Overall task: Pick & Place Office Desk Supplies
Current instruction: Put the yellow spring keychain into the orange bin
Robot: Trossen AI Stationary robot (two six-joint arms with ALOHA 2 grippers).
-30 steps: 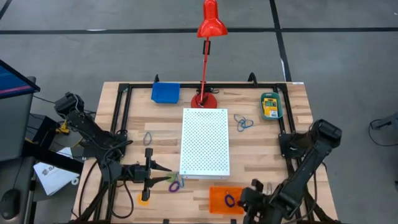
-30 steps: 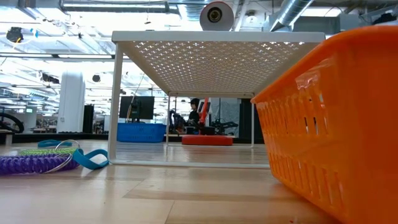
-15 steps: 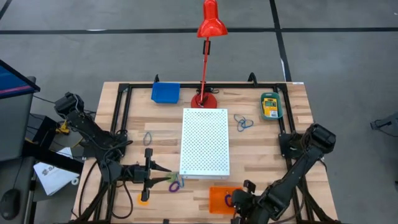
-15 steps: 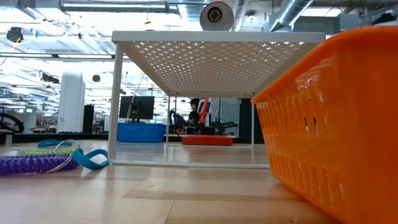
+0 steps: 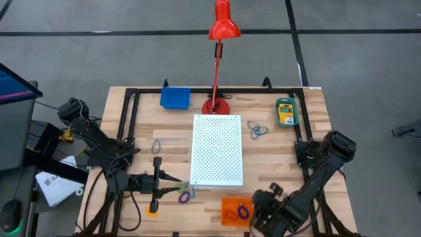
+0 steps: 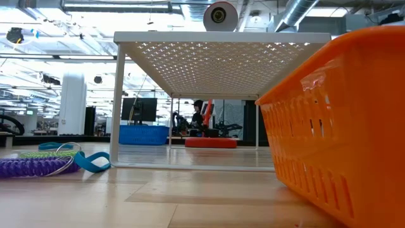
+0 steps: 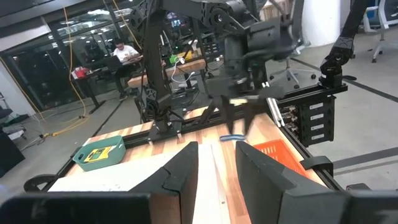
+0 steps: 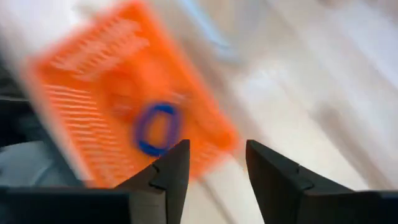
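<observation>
Blue loop lies flat inside the orange tray, toward the tray's right end; the tray sits just beside the white perforated board's near short edge. In the right wrist view the loop shows as an oval on the tray floor, free of both fingers. Right gripper hangs just off the tray's outer side, fingers apart with nothing between them, so the loop reads as dropped, not held. The next supplies lie elsewhere: a purple-and-green coil bundle off the board's other near corner, a loop beside the board's long left side, a blue loop cluster beside its long right side, a crayon box in a teal tray past that. Left gripper points along the table at the coil bundle but sits well above it, fingers parted around empty space. Judgement: the left arm is far nearer the coils; the right arm is better placed for the cluster on the board's right.
</observation>
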